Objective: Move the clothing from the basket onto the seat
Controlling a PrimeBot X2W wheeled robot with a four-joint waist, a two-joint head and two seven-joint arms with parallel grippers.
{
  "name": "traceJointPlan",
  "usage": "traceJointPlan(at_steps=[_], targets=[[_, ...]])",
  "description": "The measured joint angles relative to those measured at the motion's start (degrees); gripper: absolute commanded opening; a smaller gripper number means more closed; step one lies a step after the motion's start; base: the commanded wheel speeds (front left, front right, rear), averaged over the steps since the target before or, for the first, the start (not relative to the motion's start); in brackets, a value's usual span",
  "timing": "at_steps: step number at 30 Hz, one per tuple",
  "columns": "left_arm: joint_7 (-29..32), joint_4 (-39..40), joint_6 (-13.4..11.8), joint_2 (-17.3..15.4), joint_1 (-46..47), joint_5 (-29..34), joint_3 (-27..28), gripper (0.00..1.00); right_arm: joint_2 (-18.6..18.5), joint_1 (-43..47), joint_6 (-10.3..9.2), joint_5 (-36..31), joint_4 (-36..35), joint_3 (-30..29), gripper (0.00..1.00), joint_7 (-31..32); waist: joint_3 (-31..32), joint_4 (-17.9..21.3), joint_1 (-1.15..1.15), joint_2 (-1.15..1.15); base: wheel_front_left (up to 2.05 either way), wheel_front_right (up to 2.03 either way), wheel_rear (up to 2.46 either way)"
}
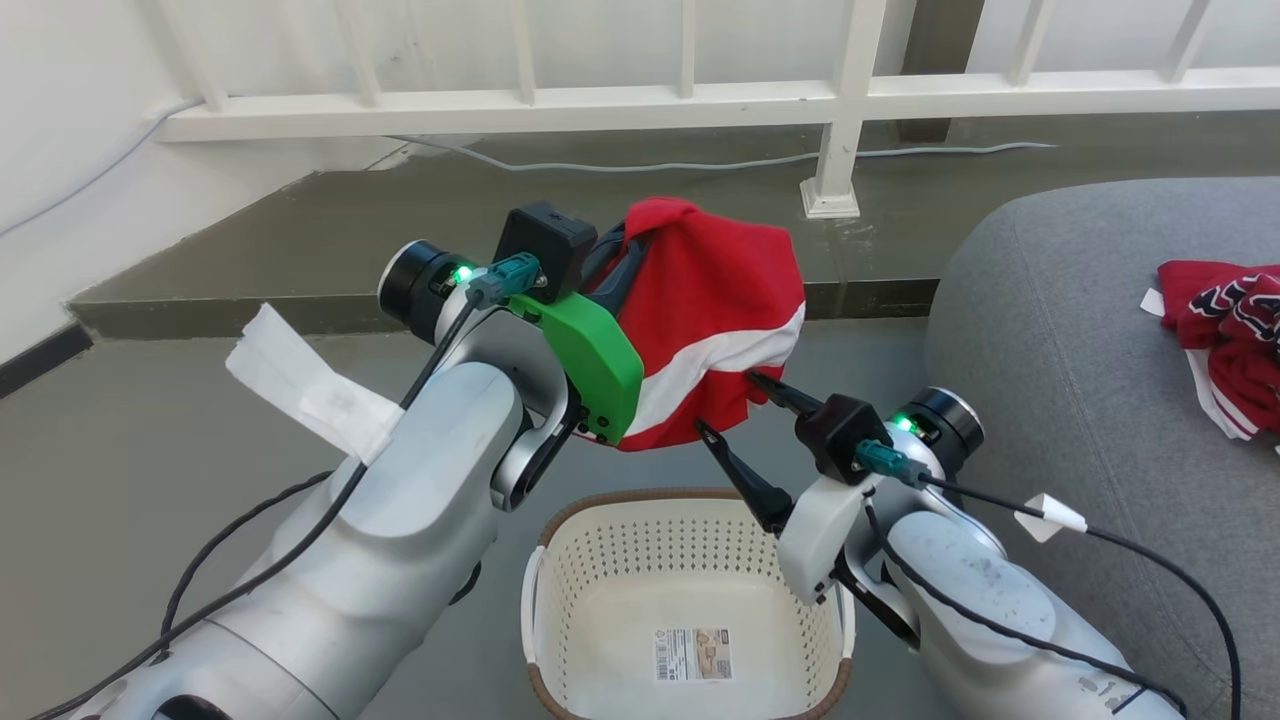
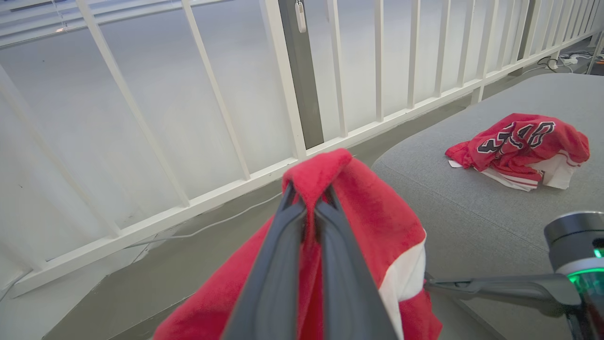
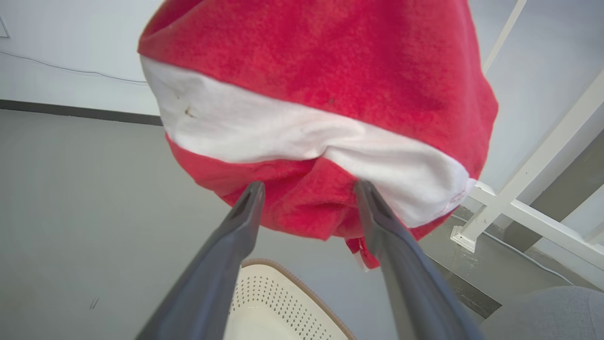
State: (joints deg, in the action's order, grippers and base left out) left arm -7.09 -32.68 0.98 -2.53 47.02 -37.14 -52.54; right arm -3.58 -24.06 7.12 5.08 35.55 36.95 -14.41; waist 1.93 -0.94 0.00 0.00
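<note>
Red garment (image 1: 715, 300): held above basket (image 1: 690, 497), left tool (image 2: 310, 192) clenched on it, right tool (image 3: 309, 186) released; next, probably close right tool on it again, then open left

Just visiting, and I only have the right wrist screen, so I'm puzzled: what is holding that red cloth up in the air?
Observer: The left gripper is shut on the top fold of the red garment, which hangs from it.
Operator: Is any clothing left in the basket?
Observer: None. The basket has a bare bottom with just a label.
Operator: Where is the seat?
Observer: The grey seat is on the robot's right, and a lettered red garment lies on it.
</note>
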Motion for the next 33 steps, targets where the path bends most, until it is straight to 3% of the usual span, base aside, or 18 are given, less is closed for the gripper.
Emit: traceJointPlan(at_steps=[10, 16, 19, 21, 25, 27, 28, 33], targets=[[0.8, 1.8, 0.0, 0.2, 0.0, -0.4, -1.5, 0.00, 0.0, -1.5, -0.15, 4.6, 2.5, 1.1, 1.00, 0.0, -0.1, -1.2, 0.00, 0.00, 0.00, 0.00, 0.00], [1.2, 2.5, 0.0, 0.2, 0.0, -0.4, -1.9, 0.00, 0.0, -1.7, -1.20, 7.2, 4.1, 2.3, 1.00, 0.0, 0.0, -2.4, 0.00, 0.00, 0.00, 0.00, 0.00], [1.3, 3.2, -0.2, 0.2, 0.0, -0.5, -2.0, 0.00, 0.1, -2.0, -1.25, 9.7, 4.4, 3.3, 0.58, 0.0, 0.0, -2.9, 0.00, 0.00, 0.00, 0.00, 0.00], [1.5, 3.6, -0.6, 0.2, 0.0, -0.5, -2.0, 0.00, 0.1, -2.6, -1.85, 10.5, 4.9, 3.6, 0.45, 0.0, 0.0, -3.1, 0.00, 0.00, 0.00, 0.00, 0.00], [1.6, 3.9, -0.6, 0.2, 0.0, -0.9, -2.5, 0.00, 0.0, -3.4, -2.77, 12.4, 6.3, 4.4, 0.35, 0.0, 0.0, -3.4, 0.00, 0.00, 0.00, 0.00, 0.00], [2.0, 4.1, -0.7, 0.2, 0.0, -1.0, -2.8, 0.00, 0.0, -3.9, -3.18, 12.8, 6.7, 4.8, 0.17, 0.0, 0.1, -3.6, 0.00, 0.00, 0.00, 0.00, 0.00], [2.0, 4.1, -0.8, 0.2, 0.0, -1.0, -2.8, 0.00, 0.0, -4.2, -3.25, 13.0, 6.8, 5.2, 0.00, 0.0, 0.1, -3.7, 0.00, 0.00, 0.00, 0.00, 0.00], [2.1, 4.5, -1.2, 0.2, 0.0, -1.2, -2.9, 0.00, 0.0, -5.5, -3.65, 13.2, 6.9, 6.8, 0.00, 0.0, 0.1, -3.8, 0.00, 0.00, 0.00, 0.00, 0.00]])
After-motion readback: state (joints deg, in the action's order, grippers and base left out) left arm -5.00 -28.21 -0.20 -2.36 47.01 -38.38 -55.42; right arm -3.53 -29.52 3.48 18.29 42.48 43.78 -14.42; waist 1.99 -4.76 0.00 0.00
